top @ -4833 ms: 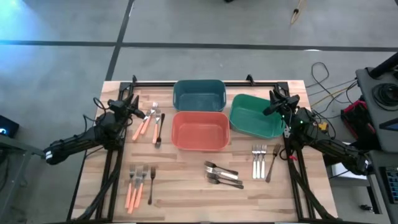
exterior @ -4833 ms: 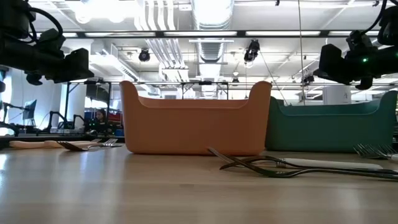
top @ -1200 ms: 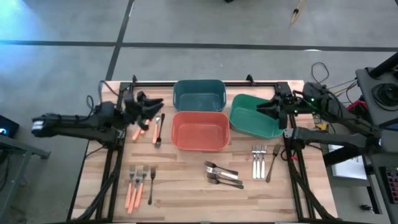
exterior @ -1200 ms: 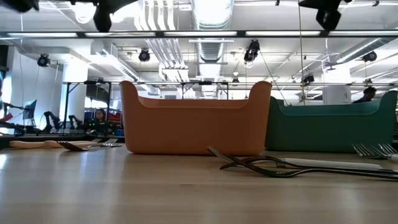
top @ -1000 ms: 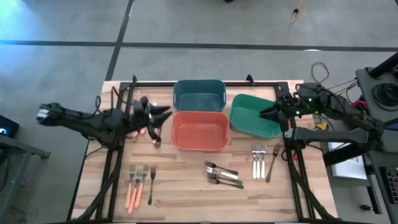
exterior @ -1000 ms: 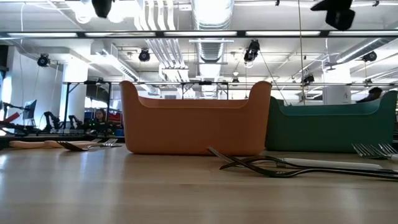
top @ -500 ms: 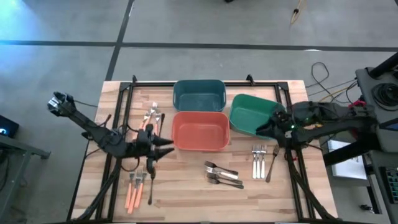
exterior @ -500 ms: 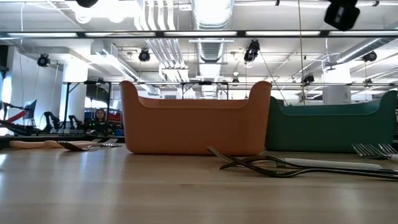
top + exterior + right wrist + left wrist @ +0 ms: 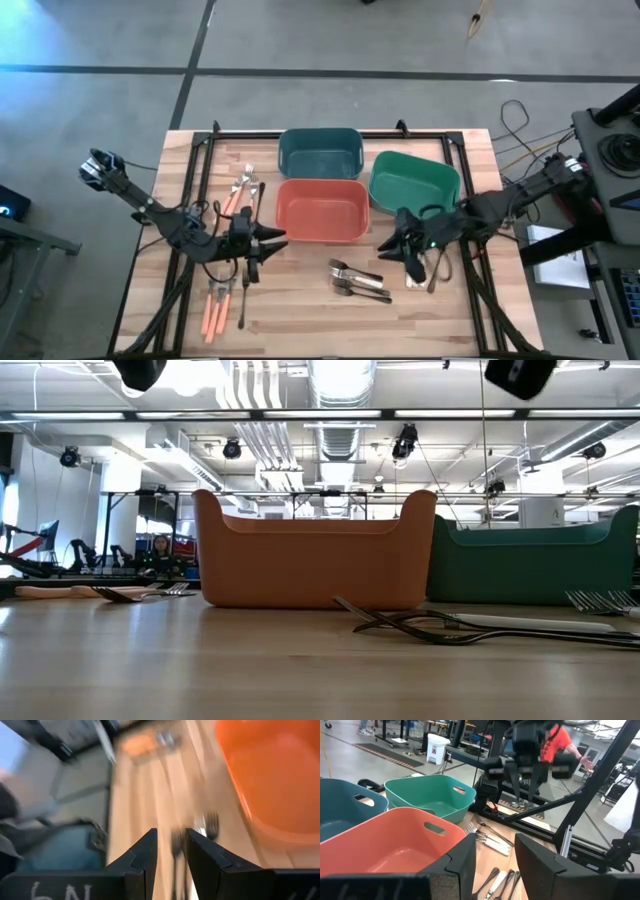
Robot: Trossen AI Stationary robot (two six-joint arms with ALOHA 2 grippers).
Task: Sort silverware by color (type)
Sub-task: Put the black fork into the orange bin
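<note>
Worktop silverware lies unsorted; your bins sit empty. Left gripper and right gripper hover with jaws open, holding nothing.

Silverware in 4 flat, mixed groups on the wood.

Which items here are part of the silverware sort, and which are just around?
Job:
- orange-handled forks
- second orange-handled group
- silverware pile
- silver utensils
- teal bin
- orange-red bin
- green bin

Just around:
- cables beyond the table's right edge
- black frame rail
</note>
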